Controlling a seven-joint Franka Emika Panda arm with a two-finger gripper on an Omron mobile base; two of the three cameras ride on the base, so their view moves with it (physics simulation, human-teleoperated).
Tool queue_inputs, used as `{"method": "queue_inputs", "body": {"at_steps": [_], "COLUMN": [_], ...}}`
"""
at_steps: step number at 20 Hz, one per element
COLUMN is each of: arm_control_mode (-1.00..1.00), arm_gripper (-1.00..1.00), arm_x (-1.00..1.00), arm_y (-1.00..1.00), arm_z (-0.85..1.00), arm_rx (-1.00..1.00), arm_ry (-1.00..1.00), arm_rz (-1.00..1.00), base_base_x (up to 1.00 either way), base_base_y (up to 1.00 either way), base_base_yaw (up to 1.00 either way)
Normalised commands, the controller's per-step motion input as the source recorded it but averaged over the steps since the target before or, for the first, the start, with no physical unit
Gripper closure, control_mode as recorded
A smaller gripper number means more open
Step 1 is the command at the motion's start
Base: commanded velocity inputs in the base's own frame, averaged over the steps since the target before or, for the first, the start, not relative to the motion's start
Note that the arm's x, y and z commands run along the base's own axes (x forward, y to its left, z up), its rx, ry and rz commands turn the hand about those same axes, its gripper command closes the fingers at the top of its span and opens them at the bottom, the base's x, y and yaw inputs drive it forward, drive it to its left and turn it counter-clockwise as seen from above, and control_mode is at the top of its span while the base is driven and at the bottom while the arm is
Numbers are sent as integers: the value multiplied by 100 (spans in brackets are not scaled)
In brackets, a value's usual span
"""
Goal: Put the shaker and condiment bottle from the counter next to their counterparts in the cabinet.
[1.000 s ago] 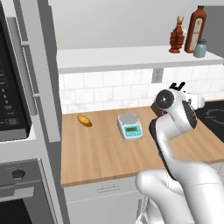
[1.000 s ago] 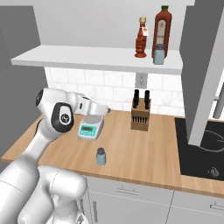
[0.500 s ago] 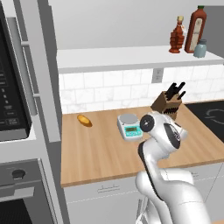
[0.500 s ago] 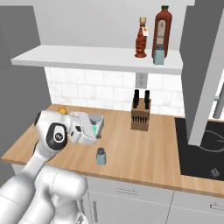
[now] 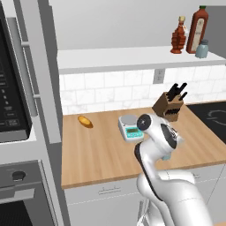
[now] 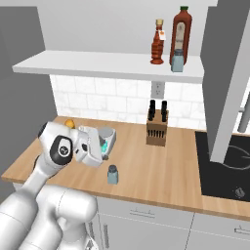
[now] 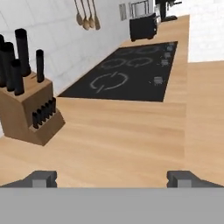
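The shaker [image 6: 113, 174] stands upright on the wooden counter [image 6: 161, 171], long axis vertical and grey cap up, near the front edge and just beside the gripper [image 7: 112, 178], whose two fingertips stand wide apart with nothing between them. Up on the white cabinet shelf [image 6: 97, 63] the ribbed condiment bottle [image 6: 157, 42] stands upright, stopper up, next to the tall red-brown bottle [image 6: 179, 35] and a second small shaker [image 6: 177, 60] (all three near the shelf's right end). The hand view looks low along the counter past the knife block [image 7: 26, 109] to the black cooktop [image 7: 127, 72], while the left base view adds a kitchen scale [image 5: 130, 128] and a small bread roll [image 5: 85, 121] on the counter.
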Motion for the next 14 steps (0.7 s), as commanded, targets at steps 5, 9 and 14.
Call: {"method": "queue_inputs", "body": {"at_steps": [5, 9, 14], "arm_control_mode": [-100, -100, -100], "arm_gripper": [-100, -100, -100], "arm_x": [3, 15, 19], "arm_y": [0, 0, -1], "arm_z": [-100, -99, -59], "arm_rx": [-9, -31, -32], "arm_ry": [0, 0, 8], "arm_rz": [-22, -25, -17], "base_base_x": [0, 0, 0], "base_base_y": [0, 0, 0], "base_base_yaw": [0, 0, 0]}}
